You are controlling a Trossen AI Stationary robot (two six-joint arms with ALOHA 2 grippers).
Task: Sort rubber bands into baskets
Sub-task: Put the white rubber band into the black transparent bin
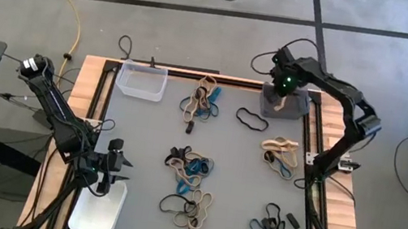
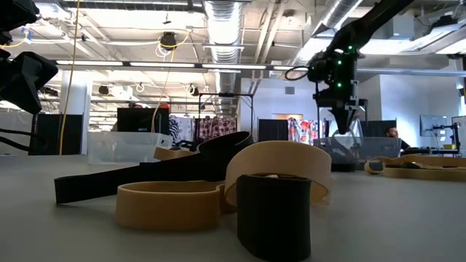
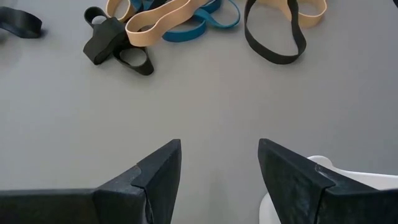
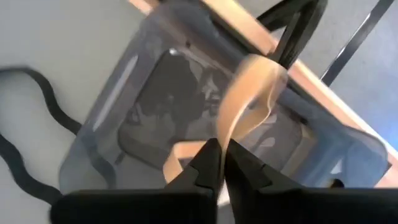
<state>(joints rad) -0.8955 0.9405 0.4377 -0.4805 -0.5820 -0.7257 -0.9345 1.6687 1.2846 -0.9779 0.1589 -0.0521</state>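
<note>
My right gripper [image 1: 280, 91] hangs over the dark grey basket [image 1: 294, 106] at the table's far right, shut on a tan rubber band [image 4: 249, 93]. In the low view it [image 2: 342, 122] points down above that basket [image 2: 364, 151]. My left gripper [image 3: 219, 163] waits open near the table's left front, beside the white basket [image 1: 98, 211]. A clear basket [image 1: 141, 82] stands at the far left. Rubber bands lie in mixed heaps [image 1: 202, 102], [image 1: 189, 166], [image 1: 280, 153] on the table. My right gripper pinches one strand of the tan band [image 4: 225, 134] between its two fingers, which point down from above. The band loops out below the fingertips into the dark grey basket. Another stretch of it [image 4: 179, 155] seems to lie on the basket's floor.
A single black band [image 1: 251, 120] lies beside the dark grey basket. More heaps sit near the front [image 1: 193, 208], [image 1: 271, 222]. Tan and black bands [image 2: 218, 191] fill the low view's foreground. Wooden rails [image 1: 92, 97] edge the table.
</note>
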